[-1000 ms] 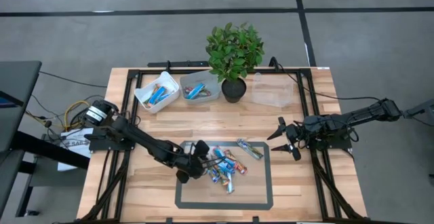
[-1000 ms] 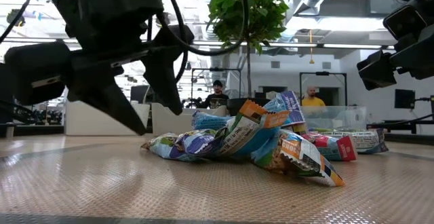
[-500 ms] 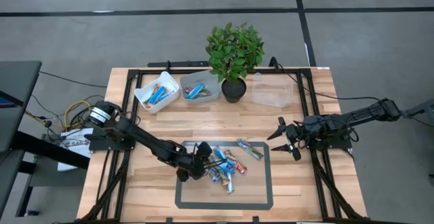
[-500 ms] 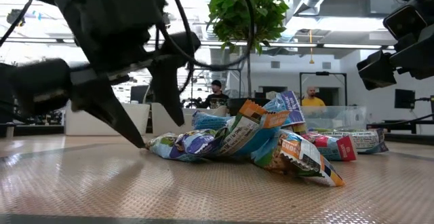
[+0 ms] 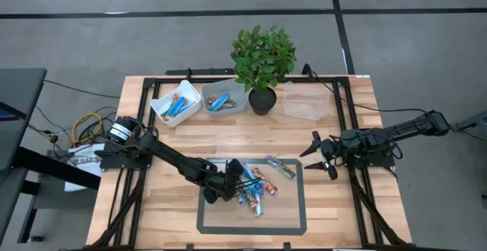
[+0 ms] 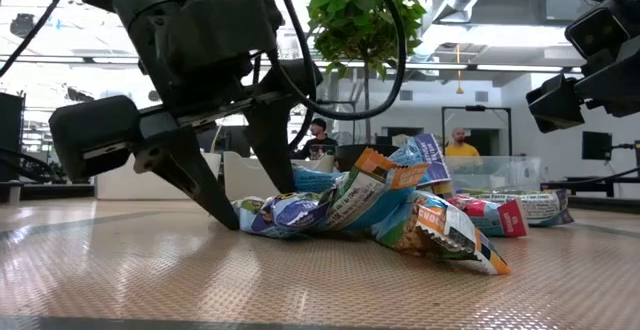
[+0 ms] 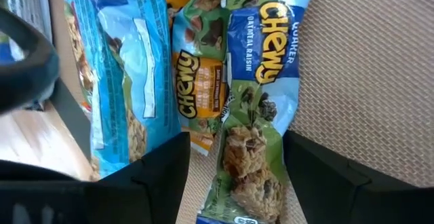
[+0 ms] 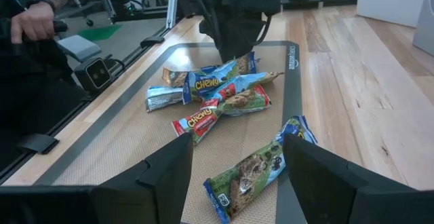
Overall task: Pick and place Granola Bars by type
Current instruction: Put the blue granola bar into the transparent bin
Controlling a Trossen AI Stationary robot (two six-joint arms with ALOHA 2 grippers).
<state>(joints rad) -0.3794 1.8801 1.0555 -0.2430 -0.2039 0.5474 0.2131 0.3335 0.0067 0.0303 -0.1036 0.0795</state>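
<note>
Several foil-wrapped granola bars point(image 5: 253, 184) lie heaped on a dark-bordered mat; the low view shows the heap point(image 6: 385, 205) side-on. My left gripper point(image 5: 230, 181) is open at the heap's left end, fingertips down at the mat point(image 6: 245, 185). In its wrist view point(image 7: 237, 187) the fingers stand on either side of a blue-and-green Chewy bar point(image 7: 256, 108). One more bar point(image 5: 281, 166) lies apart toward the far right. My right gripper point(image 5: 318, 154) waits open at the mat's right edge, off the bars point(image 8: 237, 183). My left gripper comes down slanting from the table's left, its open fingers on either side of the blue-and-green bar's near end point(image 7: 247, 176) and lying along the bar. I cannot tell whether they touch it. The bar lies flat on the mat.
Two white bins point(image 5: 176, 103) point(image 5: 224, 99) with sorted bars, a potted plant point(image 5: 262, 91) and a clear tub point(image 5: 307, 103) stand along the far edge. Bare mat point(image 5: 228, 217) lies near the heap. People show in the room behind point(image 6: 462, 147); a hand point(image 8: 41, 7) shows left of the table.
My left gripper has gone down at the heap's left end until its fingertips reach the mat, now standing around the leftmost bar. The bars and the right arm have kept still.
</note>
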